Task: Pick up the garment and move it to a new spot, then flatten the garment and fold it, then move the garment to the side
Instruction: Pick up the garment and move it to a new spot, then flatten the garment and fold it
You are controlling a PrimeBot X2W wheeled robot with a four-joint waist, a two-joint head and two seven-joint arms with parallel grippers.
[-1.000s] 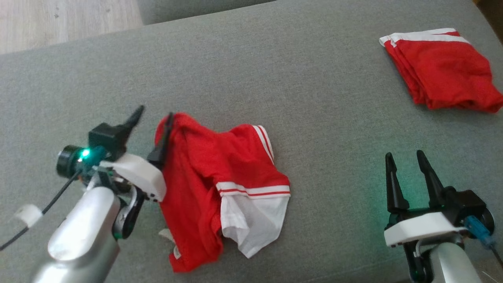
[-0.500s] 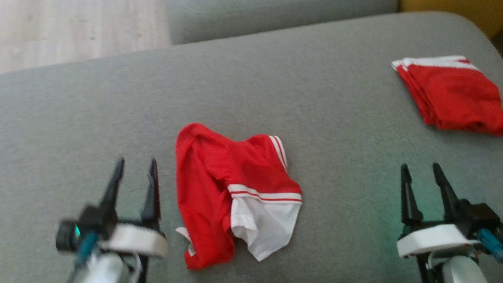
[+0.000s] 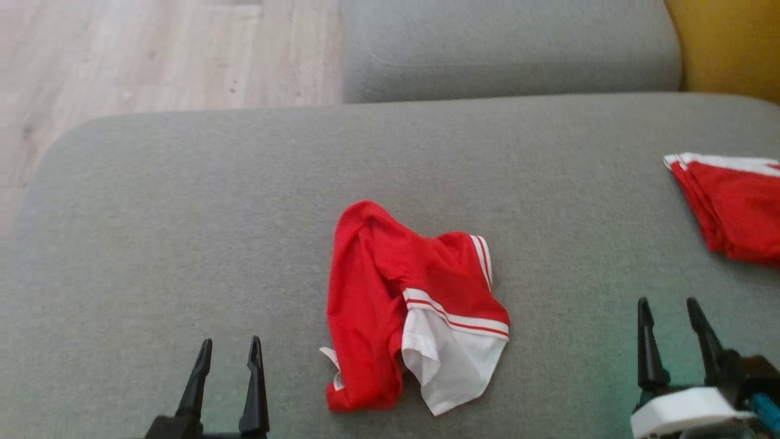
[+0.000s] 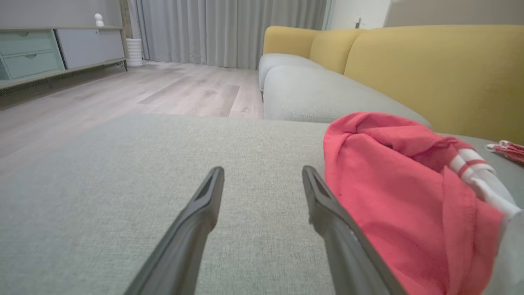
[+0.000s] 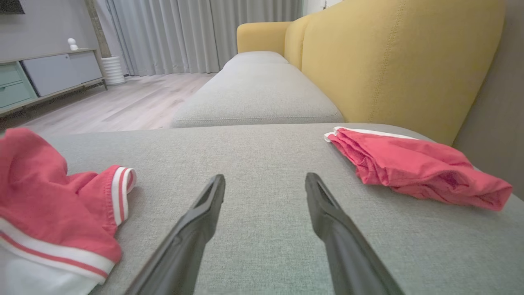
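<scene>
Red garment (image 3: 390, 292) crumpled on grey cushion (image 3: 183, 213); wood floor (image 3: 152, 55), yellow backrest (image 5: 389, 61).

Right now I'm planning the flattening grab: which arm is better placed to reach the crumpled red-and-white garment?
Left, probably. The left gripper stands open close beside the crumpled garment; the right gripper, also open, sits farther off, nearer the folded red garment.

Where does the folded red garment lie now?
In the head view the folded red garment lies at the right edge of the grey cushion, beyond the right gripper.
</scene>
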